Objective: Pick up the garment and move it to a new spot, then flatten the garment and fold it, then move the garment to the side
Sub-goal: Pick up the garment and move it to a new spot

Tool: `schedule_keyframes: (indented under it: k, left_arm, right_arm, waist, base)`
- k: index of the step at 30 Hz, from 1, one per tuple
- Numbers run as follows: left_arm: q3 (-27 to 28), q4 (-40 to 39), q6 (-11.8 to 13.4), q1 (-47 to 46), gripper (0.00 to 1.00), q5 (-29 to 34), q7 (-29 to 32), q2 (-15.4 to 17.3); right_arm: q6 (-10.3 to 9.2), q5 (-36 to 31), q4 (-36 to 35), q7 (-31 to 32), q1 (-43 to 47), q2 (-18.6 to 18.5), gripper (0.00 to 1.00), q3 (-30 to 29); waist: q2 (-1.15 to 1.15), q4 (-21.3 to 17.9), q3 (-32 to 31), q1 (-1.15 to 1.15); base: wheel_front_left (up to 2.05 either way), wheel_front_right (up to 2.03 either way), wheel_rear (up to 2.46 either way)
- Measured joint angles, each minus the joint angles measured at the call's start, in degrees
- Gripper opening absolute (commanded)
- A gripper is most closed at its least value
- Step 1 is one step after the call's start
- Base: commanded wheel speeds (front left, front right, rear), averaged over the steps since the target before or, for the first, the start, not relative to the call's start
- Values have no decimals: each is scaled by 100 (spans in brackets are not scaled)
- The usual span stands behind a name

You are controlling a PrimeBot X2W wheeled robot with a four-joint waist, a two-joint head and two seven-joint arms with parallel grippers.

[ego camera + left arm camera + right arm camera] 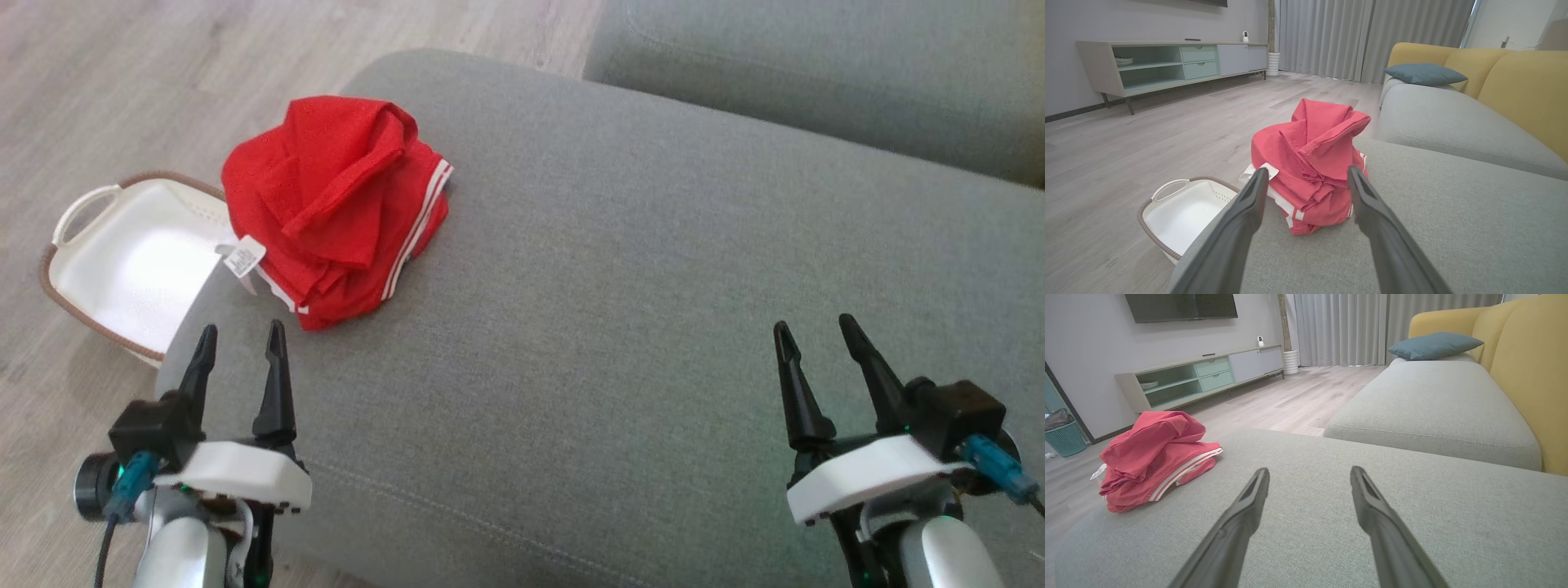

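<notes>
Left gripper (242, 327) and right gripper (815, 321) hover spread and empty in the head view, with the red garment (335, 204) bunched at the left edge of the cushion (612, 286). Left wrist view: garment straight ahead between the fingers, probably best pinched deep. Right wrist view: garment far left.

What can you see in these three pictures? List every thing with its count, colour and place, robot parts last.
garment: one, red with white stripes, crumpled near the ottoman's left edge
basket: one, white with brown rim, on the floor left of the ottoman
ottoman: one, grey, before the robot
sofa: one, grey seat and yellow back, beyond the ottoman
pillow: one, blue-grey, on the sofa seat
cabinet: one, pale with green drawers, along the wall
television: one, dark, above the cabinet
curtains: one set, grey, far end
bin: one, teal, by the wall
left gripper: one, dark fingers, open, short of the garment
right gripper: one, dark fingers, open, over bare ottoman
</notes>
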Motion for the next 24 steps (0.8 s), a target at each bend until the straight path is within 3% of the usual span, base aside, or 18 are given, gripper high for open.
schedule_keyframes:
  k: [5, 11, 19, 24]
  left_arm:
    - [20, -64, -3, -133, 100, 1, 0, -23]
    - [25, 190, -60, -1082, 100, 2, -1, -51]
    - [80, 1548, -121, -2484, 100, 19, 135, 172]
    - [140, 2470, -137, -3183, 100, 55, 677, 448]
  right_arm:
    - [0, -70, -153, 132, -85, -1, 100, 5]
    - [0, -154, -522, 386, -439, -188, 100, -69]
    - [0, -204, -889, 610, -680, -378, 100, -257]
    - [0, -204, -959, 641, -808, -411, 100, -266]
  waist:
    - [0, -85, 246, 0]
    - [0, -225, 813, 0]
    - [0, -394, 1640, 0]
    - [0, -496, 1979, 0]
  base:
    - [0, 0, 0]
    - [0, 0, 0]
    - [0, 0, 0]
    - [0, 0, 0]
